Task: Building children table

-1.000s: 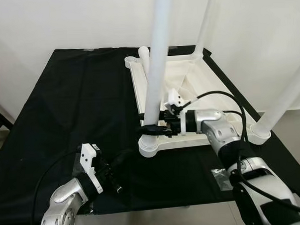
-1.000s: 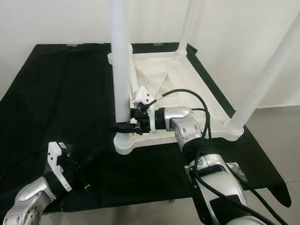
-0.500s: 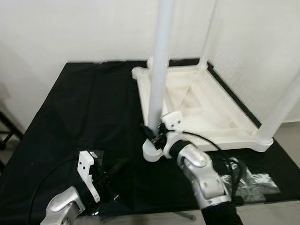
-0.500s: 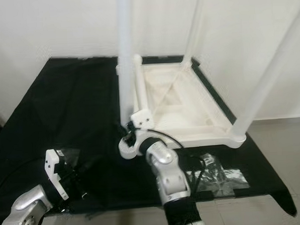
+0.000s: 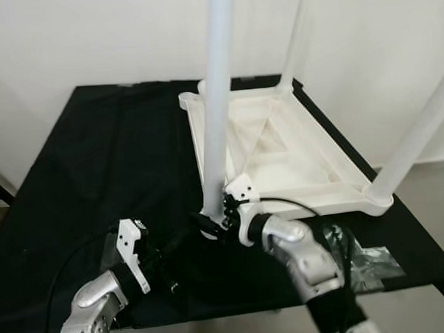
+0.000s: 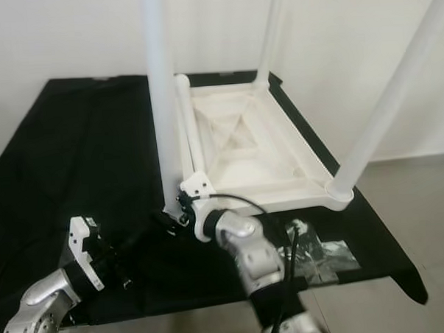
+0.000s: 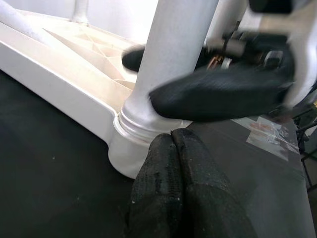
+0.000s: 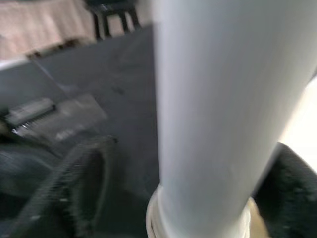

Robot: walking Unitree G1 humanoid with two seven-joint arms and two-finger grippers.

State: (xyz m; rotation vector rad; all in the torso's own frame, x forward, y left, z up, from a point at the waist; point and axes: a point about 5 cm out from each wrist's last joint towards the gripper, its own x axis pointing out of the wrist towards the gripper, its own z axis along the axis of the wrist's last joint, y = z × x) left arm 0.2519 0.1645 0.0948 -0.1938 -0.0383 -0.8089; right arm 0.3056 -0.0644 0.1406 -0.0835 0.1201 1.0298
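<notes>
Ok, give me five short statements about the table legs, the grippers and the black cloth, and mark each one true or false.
1. The white children's table lies upside down on the black cloth. True.
2. The right gripper has its fingers either side of the base of the nearest leg. True.
3. The left gripper grips that same leg. False: its fingers are shut on nothing, just short of the leg's corner socket.
4. All four legs stand upright. False: three stand, and one loose leg lies along the tabletop's edge.
5. A clear plastic bag lies on the cloth beside the tabletop. True.
</notes>
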